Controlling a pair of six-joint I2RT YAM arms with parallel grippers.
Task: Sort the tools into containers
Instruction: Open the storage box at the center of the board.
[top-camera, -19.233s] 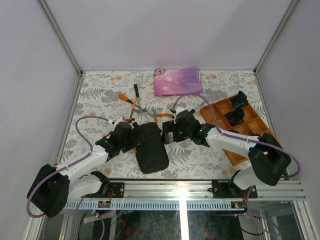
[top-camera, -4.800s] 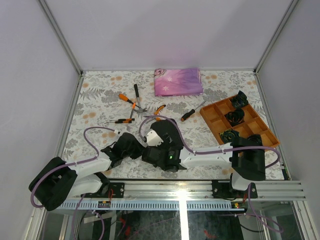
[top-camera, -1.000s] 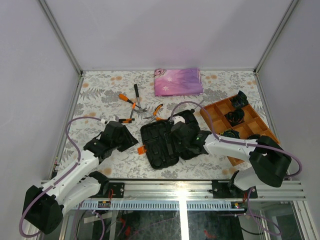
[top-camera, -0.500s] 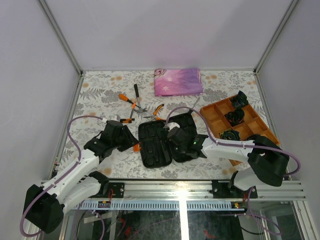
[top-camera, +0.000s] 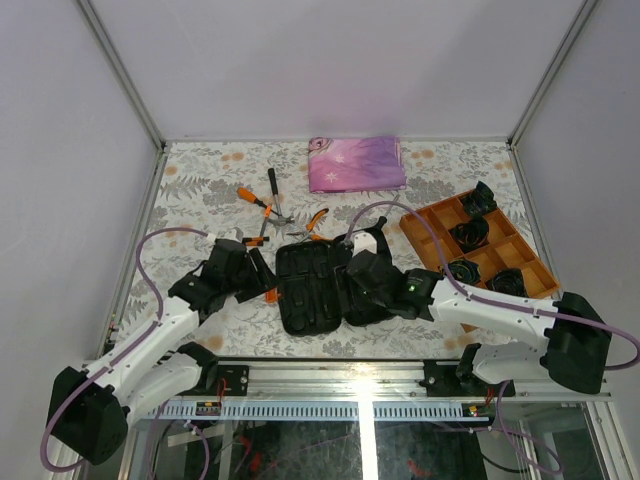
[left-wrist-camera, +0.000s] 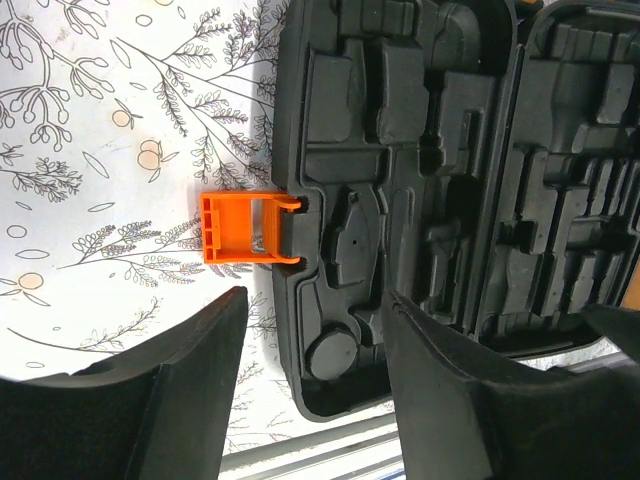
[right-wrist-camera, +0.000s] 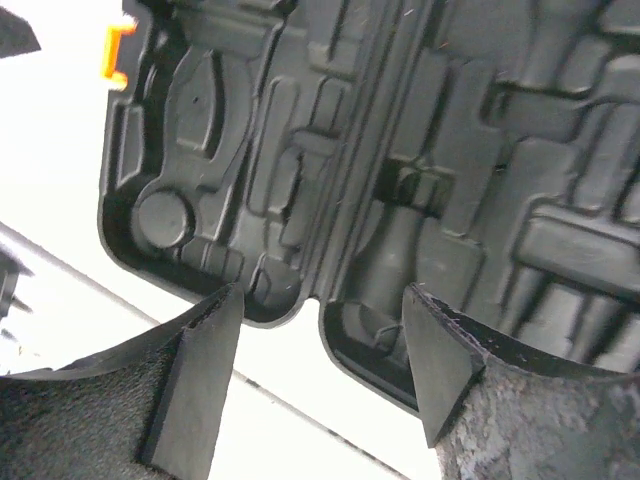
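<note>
The black tool case lies open and flat near the front edge, its moulded slots empty. It fills the left wrist view, where its orange latch sticks out to the left. The right wrist view shows both halves and the hinge. My left gripper is open and empty at the case's left side. My right gripper is open and empty over the case's right half. Orange-handled pliers, a hammer and more pliers lie behind the case.
A wooden divided tray holding black coiled bundles stands at the right. A folded pink-purple cloth lies at the back. The metal rail runs along the near edge just in front of the case.
The case now lies fully flat and open. My right arm has swung its elbow to the right. My left gripper has risen a little.
</note>
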